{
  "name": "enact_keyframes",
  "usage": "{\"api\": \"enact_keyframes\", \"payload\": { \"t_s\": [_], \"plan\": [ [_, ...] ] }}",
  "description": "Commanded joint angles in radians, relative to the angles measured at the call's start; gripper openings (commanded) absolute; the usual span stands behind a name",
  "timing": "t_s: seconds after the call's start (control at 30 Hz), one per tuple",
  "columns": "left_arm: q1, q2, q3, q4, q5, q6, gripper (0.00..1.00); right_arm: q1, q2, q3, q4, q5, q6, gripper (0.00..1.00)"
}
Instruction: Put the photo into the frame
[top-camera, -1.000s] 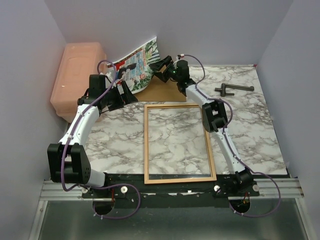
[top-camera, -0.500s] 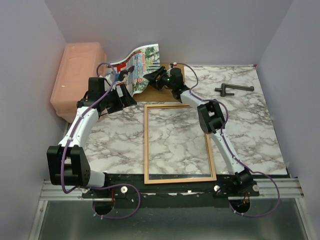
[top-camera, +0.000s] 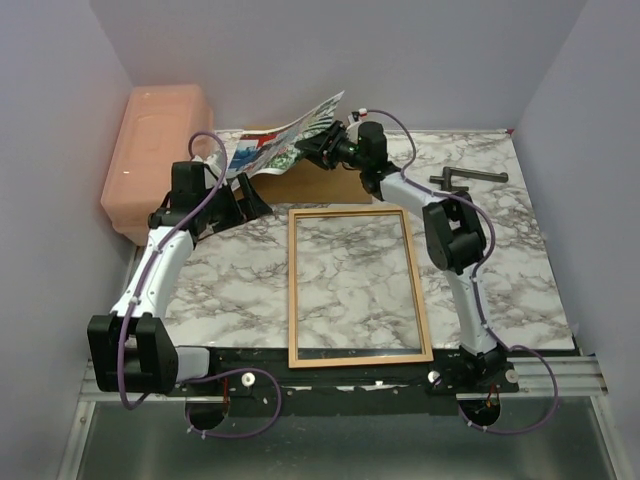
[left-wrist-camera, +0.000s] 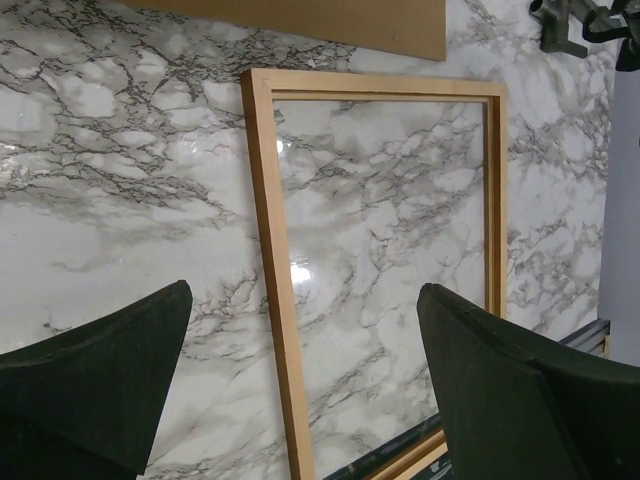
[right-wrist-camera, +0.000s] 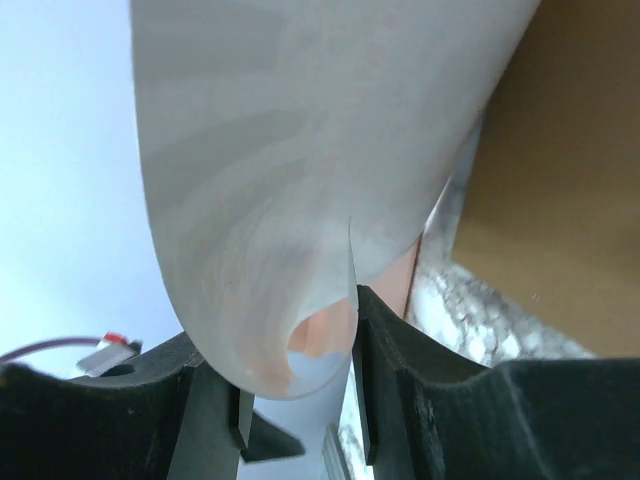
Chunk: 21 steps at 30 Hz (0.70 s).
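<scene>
The photo (top-camera: 283, 141) hangs curled in the air at the back, over the brown backing board (top-camera: 325, 186). My right gripper (top-camera: 318, 147) is part open at its right edge. In the right wrist view the print's white back (right-wrist-camera: 300, 180) curls between my fingers, and the right gripper (right-wrist-camera: 297, 400) is part open around it. The orange-brown frame (top-camera: 292, 290) lies flat at the table's middle, with marble showing through it. My left gripper (top-camera: 252, 197) is open and empty, left of the frame's far corner and below the photo. In the left wrist view, the left gripper (left-wrist-camera: 305, 292) hovers over the frame's border (left-wrist-camera: 268, 250).
A pink plastic box (top-camera: 155, 160) stands at the back left against the wall. A black tool (top-camera: 465, 178) lies at the back right and also shows in the left wrist view (left-wrist-camera: 570, 25). The backing board shows in both wrist views (left-wrist-camera: 330, 20) (right-wrist-camera: 560, 200). Walls close in on three sides.
My right gripper has moved up with the photo, which now lies flatter and higher. My left gripper has hardly moved.
</scene>
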Motion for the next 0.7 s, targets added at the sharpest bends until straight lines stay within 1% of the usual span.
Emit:
{"api": "enact_keyframes", "payload": {
  "t_s": [0.0, 0.17, 0.27, 0.4, 0.47, 0.53, 0.57, 0.6, 0.67],
  "plan": [
    [0.007, -0.073, -0.027, -0.022, 0.036, 0.004, 0.98, 0.007, -0.140, -0.162, 0.042, -0.067, -0.011, 0.45],
    [0.007, -0.147, -0.073, -0.018, 0.068, -0.030, 0.99, 0.008, -0.366, -0.409, 0.019, -0.060, -0.054, 0.44],
    [0.007, -0.192, -0.103, -0.025, 0.082, -0.042, 0.98, 0.010, -0.503, -0.519, -0.044, -0.059, -0.092, 0.44],
    [0.006, -0.257, -0.145, -0.040, 0.080, -0.047, 0.99, 0.030, -0.674, -0.663, -0.184, -0.060, -0.144, 0.44],
    [0.006, -0.285, -0.165, -0.044, 0.076, -0.052, 0.98, 0.037, -0.763, -0.754, -0.265, -0.048, -0.166, 0.47],
    [0.006, -0.306, -0.180, -0.052, 0.079, -0.054, 0.99, 0.038, -0.851, -0.833, -0.386, -0.021, -0.202, 0.53],
    [0.006, -0.316, -0.186, -0.056, 0.079, -0.054, 0.99, 0.038, -0.901, -0.860, -0.444, 0.002, -0.232, 0.62],
    [0.007, -0.325, -0.189, -0.063, 0.080, -0.054, 0.98, 0.039, -0.938, -0.887, -0.533, 0.037, -0.261, 0.75],
    [0.007, -0.346, -0.196, -0.076, 0.081, -0.052, 0.98, 0.038, -1.009, -0.930, -0.634, 0.096, -0.319, 0.90]
  ]
}}
